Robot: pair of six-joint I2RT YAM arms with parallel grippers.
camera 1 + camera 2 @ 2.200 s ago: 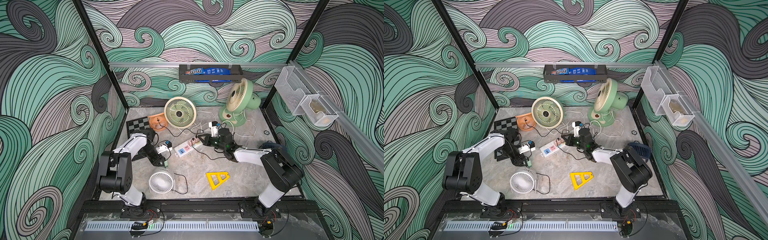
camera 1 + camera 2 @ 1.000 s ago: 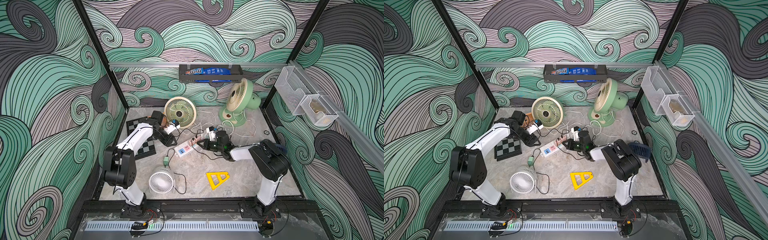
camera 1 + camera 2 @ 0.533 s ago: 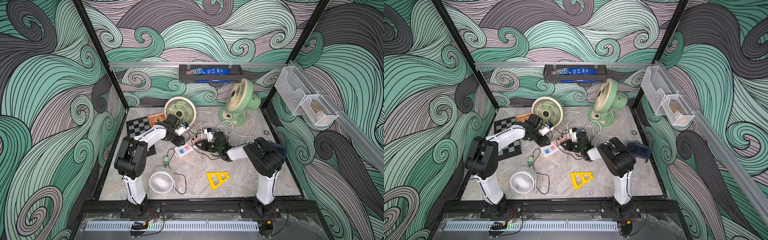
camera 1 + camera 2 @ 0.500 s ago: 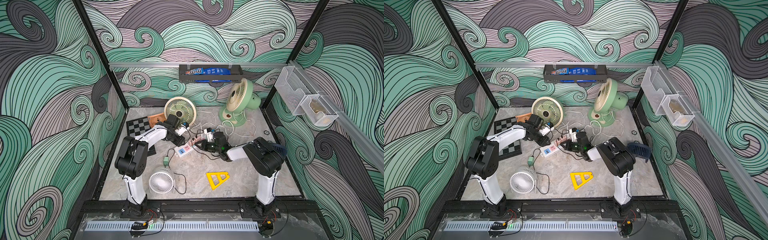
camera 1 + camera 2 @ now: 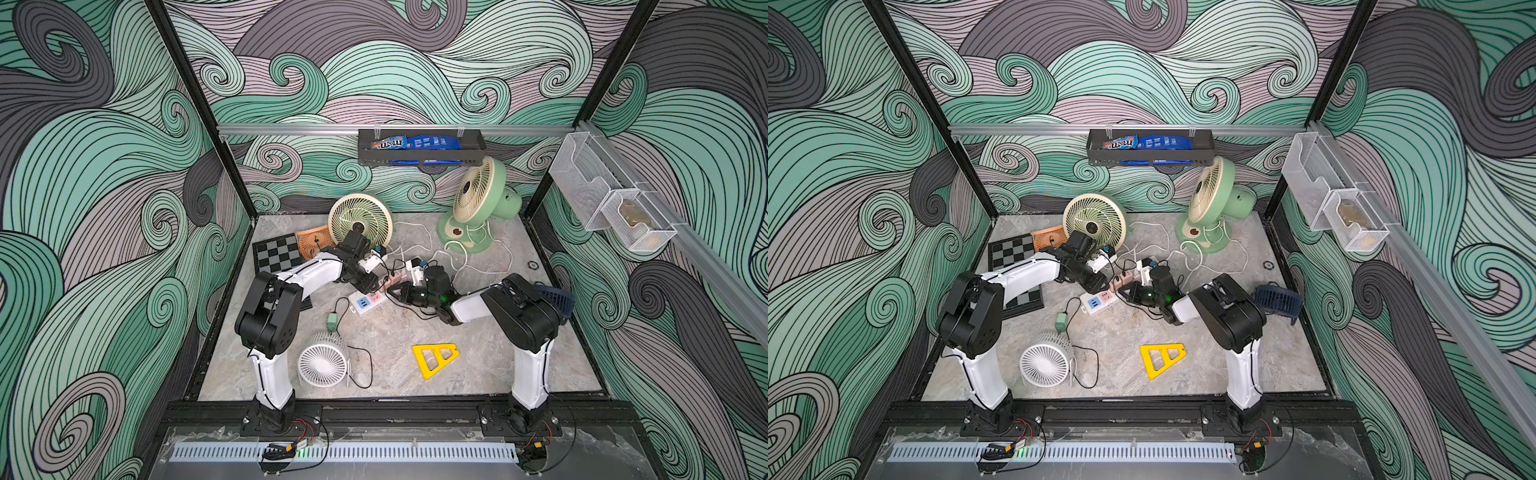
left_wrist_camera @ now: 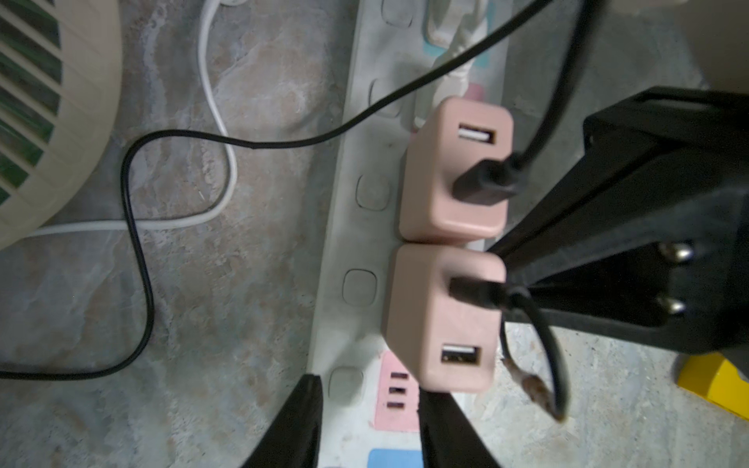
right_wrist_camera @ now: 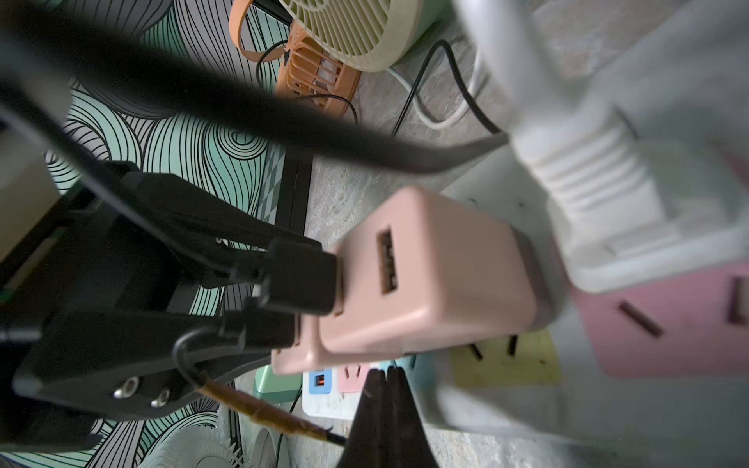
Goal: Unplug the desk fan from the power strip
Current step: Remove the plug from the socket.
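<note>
In both top views the long white plastic power strip (image 5: 360,302) lies mid-table (image 5: 478,357) between the left gripper (image 5: 373,286) and the right gripper (image 5: 391,291), with cords crowding its far end and bare marbled surface nearer. The left wrist view shows the left fingers (image 6: 300,425) partly apart, apparently gripping nothing, beside two boxy matte pink USB adapters (image 6: 429,182). The right wrist view shows tapered black right fingers (image 7: 381,405) pressed together, empty.

White power strip (image 5: 368,300) flat mid-table, pastel sockets, 2 pink adapters (image 6: 446,202) and white plug (image 7: 587,182) seated
</note>
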